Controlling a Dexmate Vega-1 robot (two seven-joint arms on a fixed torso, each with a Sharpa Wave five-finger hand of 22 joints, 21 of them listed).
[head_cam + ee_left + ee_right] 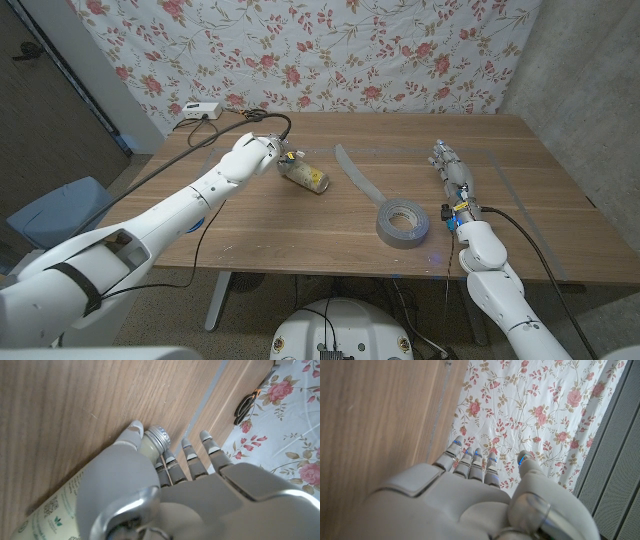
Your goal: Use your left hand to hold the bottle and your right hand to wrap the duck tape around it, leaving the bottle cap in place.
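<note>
bottle (304, 176) left on table (300, 235); tape roll (404, 222) to its right

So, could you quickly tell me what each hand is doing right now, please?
Left hand: on the lying bottle near its cap; a firm grip cannot be told.
Right hand: open, holding nothing.
</note>
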